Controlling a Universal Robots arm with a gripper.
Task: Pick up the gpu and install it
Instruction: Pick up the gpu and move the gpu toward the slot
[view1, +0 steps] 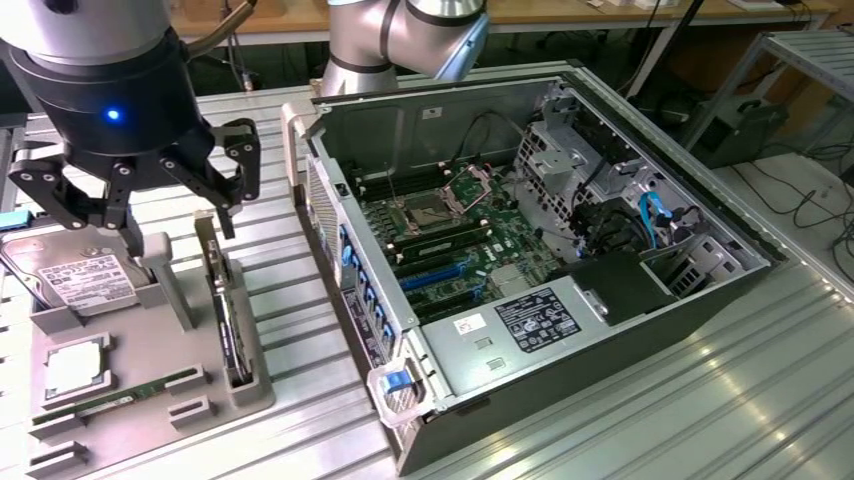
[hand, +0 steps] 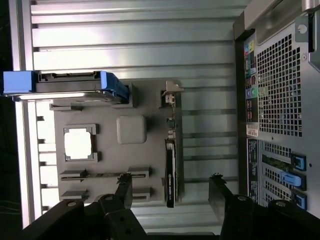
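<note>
Circuitry makes the gpu (view1: 227, 325) fragile, we judge, though light and stiff. It stands on edge in the grey fixture's (view1: 154, 345) slot and is best gripped across its flat faces. Our gripper (view1: 176, 215) hovers above it, wide open and empty. The hard drive (view1: 74, 275) and post (view1: 158, 265) crowd one side, the computer case (view1: 461, 105) the other.

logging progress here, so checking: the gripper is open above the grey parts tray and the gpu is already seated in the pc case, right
Not quite. The gpu is not in the pc case: the exterior view shows it standing on edge in a slot of the grey parts tray. The gripper is open above that tray, as you said.
</note>
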